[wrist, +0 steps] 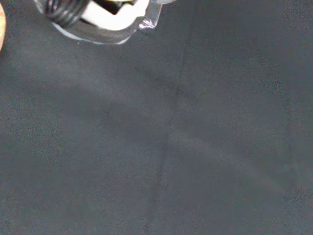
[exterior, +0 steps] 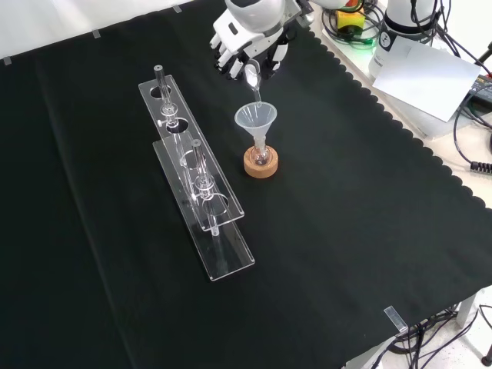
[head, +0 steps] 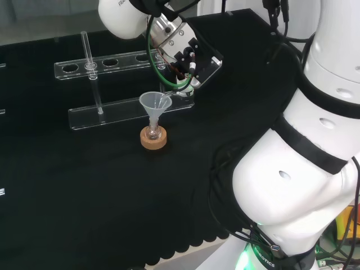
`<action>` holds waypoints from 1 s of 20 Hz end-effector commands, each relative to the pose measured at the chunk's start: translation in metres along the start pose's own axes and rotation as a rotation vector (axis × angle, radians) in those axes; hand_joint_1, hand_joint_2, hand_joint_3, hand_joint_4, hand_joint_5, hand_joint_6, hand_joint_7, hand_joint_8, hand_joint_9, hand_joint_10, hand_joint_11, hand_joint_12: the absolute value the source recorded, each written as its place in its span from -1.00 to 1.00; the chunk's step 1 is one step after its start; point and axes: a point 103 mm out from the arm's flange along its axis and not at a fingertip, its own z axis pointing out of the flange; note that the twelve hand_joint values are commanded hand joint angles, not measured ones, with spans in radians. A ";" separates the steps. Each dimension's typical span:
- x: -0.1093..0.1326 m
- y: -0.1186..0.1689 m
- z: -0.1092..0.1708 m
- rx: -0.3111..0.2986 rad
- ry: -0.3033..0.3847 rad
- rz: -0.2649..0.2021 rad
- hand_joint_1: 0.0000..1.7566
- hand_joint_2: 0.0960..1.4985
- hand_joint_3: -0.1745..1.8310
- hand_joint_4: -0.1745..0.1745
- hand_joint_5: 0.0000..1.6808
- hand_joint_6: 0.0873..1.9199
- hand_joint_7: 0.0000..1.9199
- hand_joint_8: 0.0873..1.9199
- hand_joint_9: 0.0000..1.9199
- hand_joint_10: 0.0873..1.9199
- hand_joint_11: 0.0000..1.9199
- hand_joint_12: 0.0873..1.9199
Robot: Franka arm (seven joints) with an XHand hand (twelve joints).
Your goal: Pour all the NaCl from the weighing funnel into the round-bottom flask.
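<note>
Hand [exterior: 247, 46] curled, tipped downward

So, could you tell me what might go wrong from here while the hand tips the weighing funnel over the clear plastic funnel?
1. The tilted clear weighing funnel, pinched in the black and white hand, has its spout at the far rim of the clear plastic funnel; salt could land on the black cloth.
2. The funnel stands tall in the small round-bottom flask on a cork ring; a nudge might topple it.
</note>
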 end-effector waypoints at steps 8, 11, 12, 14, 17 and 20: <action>0.002 0.002 -0.005 0.014 -0.052 0.015 0.22 -0.06 -0.19 1.00 0.28 -0.01 -0.35 -0.37 -0.05 -0.58 -0.30 0.24; 0.002 0.004 -0.005 0.021 -0.056 0.016 0.22 -0.06 -0.19 1.00 0.28 -0.01 -0.35 -0.37 -0.05 -0.58 -0.30 0.24; 0.003 0.004 -0.006 0.023 -0.058 0.017 0.22 -0.06 -0.19 1.00 0.28 -0.01 -0.35 -0.37 -0.05 -0.58 -0.30 0.24; 0.003 0.004 -0.006 0.020 -0.060 0.020 0.22 -0.06 -0.19 1.00 0.28 -0.01 -0.35 -0.37 -0.05 -0.58 -0.30 0.24; 0.004 0.004 -0.007 0.021 -0.071 0.023 0.22 -0.06 -0.19 1.00 0.28 -0.01 -0.35 -0.37 -0.05 -0.58 -0.30 0.24; 0.002 0.004 -0.008 0.024 -0.074 0.024 0.22 -0.06 -0.19 1.00 0.28 -0.01 -0.35 -0.37 -0.05 -0.58 -0.30 0.24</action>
